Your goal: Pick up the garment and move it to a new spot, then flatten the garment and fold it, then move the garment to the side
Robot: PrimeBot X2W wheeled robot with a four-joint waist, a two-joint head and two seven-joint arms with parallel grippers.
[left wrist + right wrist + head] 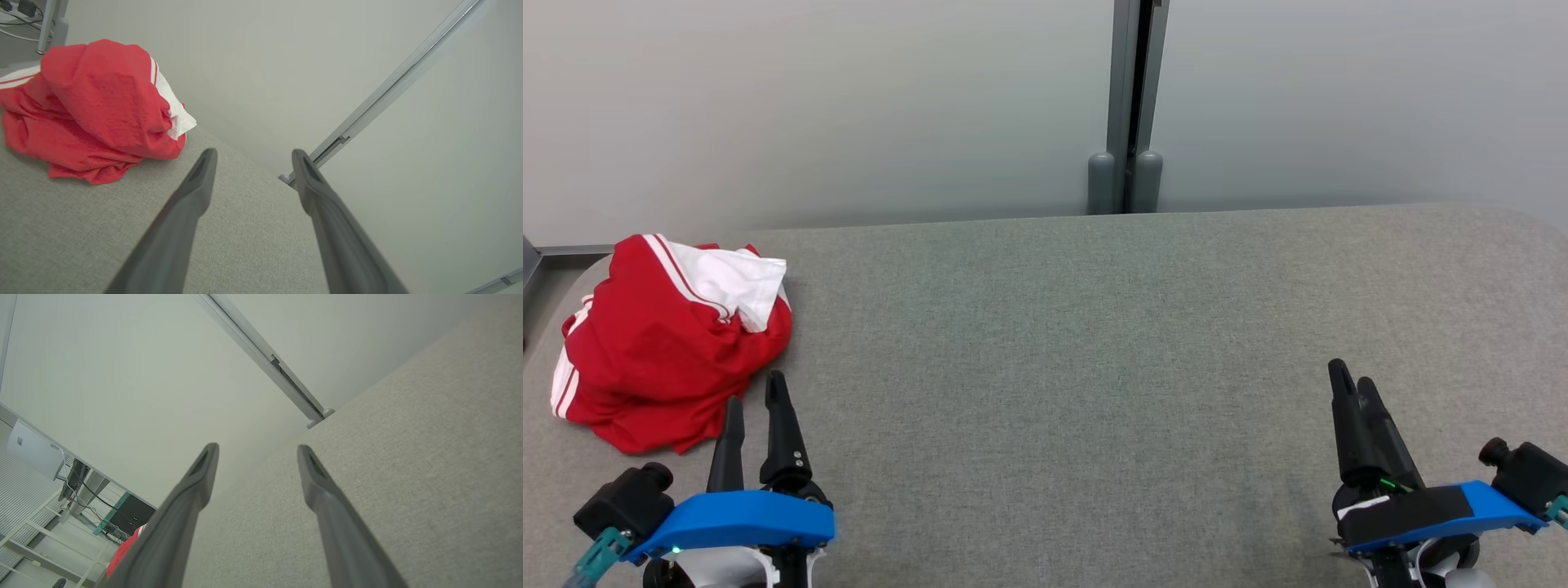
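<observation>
The grey fabric-covered bench [1094, 367] spreads across most of what I see, backed by a pale wall [849, 98] with a grey post [1127, 106] standing at its far edge. The garment [662, 343], red with white stripes and a white inner panel showing, lies crumpled in a heap at the bench's far left corner, close to the left edge. Nothing of the task looks done yet.

My left end effector [756, 388] sits just beside the heap's near edge, fingers spread wide and holding nothing. My right end effector [1351, 372] hovers well apart over the right side of the bench, likewise spread wide and empty.

The risks, as I judge them:
- **Shallow pinch.** The heap is loose and layered. If I catch just the top fold or the white panel, the rest may trail and snag.
- **The edge.** A sideways nudge from my left fingers could push cloth off the left edge.
- **The cover.** Coming in too low, my fingertips could dig into the bench's fabric cover.
- **Tangling.** Lifted as a bundle, the garment may land twisted, which would make flattening harder.
</observation>
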